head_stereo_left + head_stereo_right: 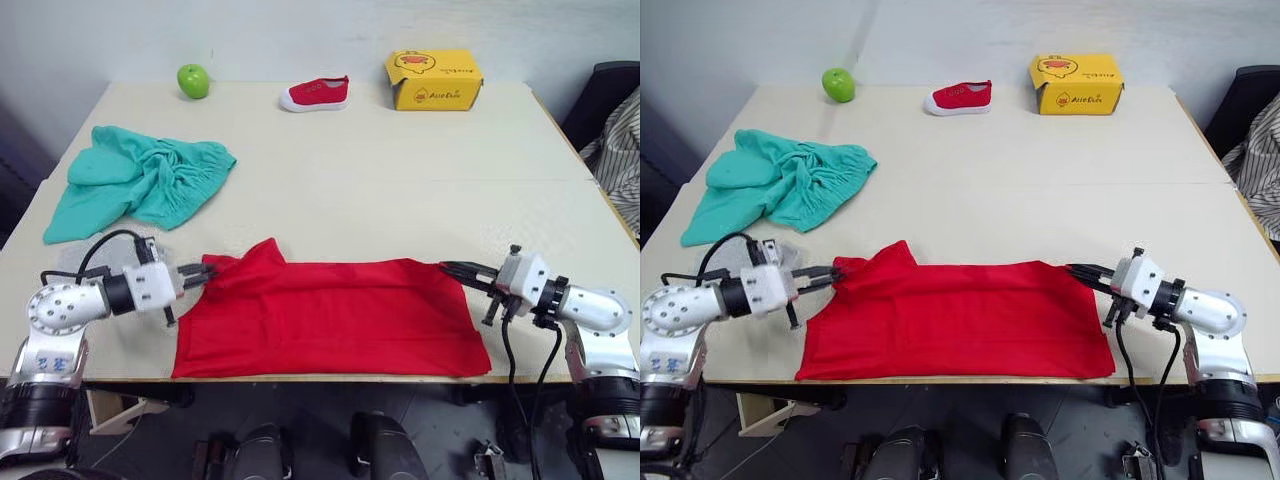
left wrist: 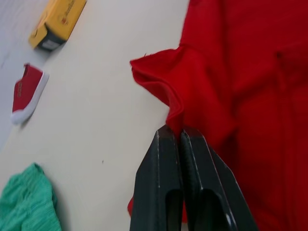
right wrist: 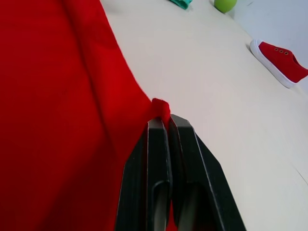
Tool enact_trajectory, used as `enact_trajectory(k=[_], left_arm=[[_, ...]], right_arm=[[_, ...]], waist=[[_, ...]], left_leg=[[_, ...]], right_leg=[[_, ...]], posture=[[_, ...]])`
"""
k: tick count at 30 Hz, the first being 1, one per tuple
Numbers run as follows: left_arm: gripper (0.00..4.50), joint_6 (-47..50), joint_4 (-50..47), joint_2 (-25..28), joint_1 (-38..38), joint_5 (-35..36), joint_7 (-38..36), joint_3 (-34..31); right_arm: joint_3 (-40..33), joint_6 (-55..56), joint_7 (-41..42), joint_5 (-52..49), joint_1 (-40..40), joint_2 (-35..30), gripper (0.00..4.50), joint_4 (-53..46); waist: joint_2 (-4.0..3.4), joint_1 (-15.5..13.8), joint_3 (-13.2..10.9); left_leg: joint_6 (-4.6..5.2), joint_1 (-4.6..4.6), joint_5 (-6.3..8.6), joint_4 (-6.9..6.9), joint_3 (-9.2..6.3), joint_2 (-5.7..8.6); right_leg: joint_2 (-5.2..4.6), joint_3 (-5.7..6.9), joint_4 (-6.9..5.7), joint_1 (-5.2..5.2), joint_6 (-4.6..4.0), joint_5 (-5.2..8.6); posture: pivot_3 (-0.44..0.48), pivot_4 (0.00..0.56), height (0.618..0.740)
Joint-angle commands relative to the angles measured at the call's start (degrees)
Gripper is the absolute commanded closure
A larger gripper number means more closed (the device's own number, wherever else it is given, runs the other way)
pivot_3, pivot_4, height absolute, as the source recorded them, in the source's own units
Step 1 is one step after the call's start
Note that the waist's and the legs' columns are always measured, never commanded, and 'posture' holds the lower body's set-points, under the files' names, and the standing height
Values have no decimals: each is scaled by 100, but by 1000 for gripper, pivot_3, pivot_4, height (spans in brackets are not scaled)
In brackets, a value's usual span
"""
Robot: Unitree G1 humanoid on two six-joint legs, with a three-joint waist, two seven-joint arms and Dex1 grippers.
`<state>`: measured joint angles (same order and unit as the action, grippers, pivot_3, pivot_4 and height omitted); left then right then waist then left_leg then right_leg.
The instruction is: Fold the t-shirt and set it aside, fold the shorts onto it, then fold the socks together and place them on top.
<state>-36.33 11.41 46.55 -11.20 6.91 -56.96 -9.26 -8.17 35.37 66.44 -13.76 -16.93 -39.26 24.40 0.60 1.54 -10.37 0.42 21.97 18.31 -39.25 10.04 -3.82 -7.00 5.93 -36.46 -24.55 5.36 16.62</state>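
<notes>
The t-shirt [image 1: 330, 318] lies flat along the bottom of the frame, its hem right at the table [image 1: 400, 180] edge, with bare tabletop behind it. My left gripper [image 1: 203, 272] pinches its left corner and my right gripper [image 1: 452, 270] pinches the right one, both arms low, reaching inward. The shorts [image 1: 140, 180] sit crumpled at the upper left.

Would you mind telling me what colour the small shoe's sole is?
White, under a red upper; the shoe shows it best in the right wrist view.
</notes>
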Motion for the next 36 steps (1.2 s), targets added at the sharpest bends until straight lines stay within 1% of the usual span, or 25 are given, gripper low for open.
enact_trajectory(k=[1, 6, 13, 18, 23, 26, 28, 30, 32, 33, 35, 36], left_arm=[[4468, -661, -113, 175, 131, -192, 250, -185], [4468, -1513, 123, 476, 365, -521, 481, -230], [4468, -2373, 561, 717, 294, -1101, 1069, -246], [4468, -2671, 707, 771, 352, -1574, 1564, -278], [4468, -2921, 750, 841, 380, -2042, 2084, -443], [4468, -3035, 692, 886, 435, -2291, 2311, -387], [4468, -2947, 623, 898, 561, -2282, 2378, -299], [4468, -2877, 568, 943, 667, -2228, 2412, -236], [4468, -2626, 431, 1021, 906, -1686, 2291, -123], [4252, -2384, 331, 1108, 1092, -1396, 2153, -83], [3820, -2144, 219, 1249, 1348, -1081, 2042, -147], [3545, -1916, 193, 1316, 1473, -878, 1950, -183]], right_arm=[[-145, 503, -166, 35, 159, -102, 4500, 132], [-139, 704, -263, -4, 439, -142, 4500, 243], [-186, 832, -344, -92, 621, -191, 4500, 401], [-186, 1119, -316, -119, 729, -265, 4500, 627], [-133, 1450, -248, -102, 787, -370, 4500, 780], [-88, 1736, -243, -50, 794, -380, 4500, 977], [-84, 2030, -340, 64, 781, -378, 4500, 1154], [-42, 2020, -350, 78, 788, -407, 4500, 1229], [-23, 1595, -101, -267, 910, -478, 4500, 1058], [-6, 1400, 90, -436, 1028, -553, 4293, 923], [-11, 1190, 338, -641, 1222, -676, 3856, 721], [-40, 989, 450, -769, 1315, -747, 3548, 598]], waist=[[0, 6, 0], [0, 14, 0], [0, 19, 0], [0, 16, 0], [0, 18, 0], [0, 19, 0], [0, 21, 0], [0, 23, 0], [0, 24, 0], [0, 20, 0], [0, 14, 0], [0, 14, 0]], left_leg=[[0, 0, 0, 0, 1, 1], [1, -4, 1, 5, 2, -1], [4, -12, 2, 10, 9, -2], [8, -12, 4, 12, 13, 0], [9, -15, 5, 12, 14, -1], [9, -18, 5, 15, 16, -1], [10, -27, 6, 21, 22, -1], [11, -40, 6, 29, 32, -3], [11, -42, 6, 29, 34, -6], [12, -44, 7, 29, 34, -13], [14, -45, 8, 30, 33, -17], [15, -46, 9, 30, 33, -16]], right_leg=[[0, 0, 0, 0, 0, 0], [-1, 2, 1, 0, -1, 1], [-10, 4, 1, 1, -3, 2], [-13, 5, 2, 1, -4, 2], [-16, 5, 2, 2, -4, 2], [-16, 5, 2, 3, -4, 2], [-18, 4, 4, 8, -4, 2], [-22, 1, 3, 13, -5, 3], [-22, -1, 2, 14, -5, 3], [-23, -2, 2, 14, -6, 4], [-29, -2, -1, 13, -9, 6], [-32, -2, -2, 13, -10, 6]], posture=[[0, 150, 740], [0, 150, 740], [0, 150, 740], [0, 150, 740], [0, 150, 740], [0, 150, 740], [0, 150, 740], [0, 150, 740], [0, 150, 740], [0, 150, 740], [0, 150, 740], [0, 150, 740]])
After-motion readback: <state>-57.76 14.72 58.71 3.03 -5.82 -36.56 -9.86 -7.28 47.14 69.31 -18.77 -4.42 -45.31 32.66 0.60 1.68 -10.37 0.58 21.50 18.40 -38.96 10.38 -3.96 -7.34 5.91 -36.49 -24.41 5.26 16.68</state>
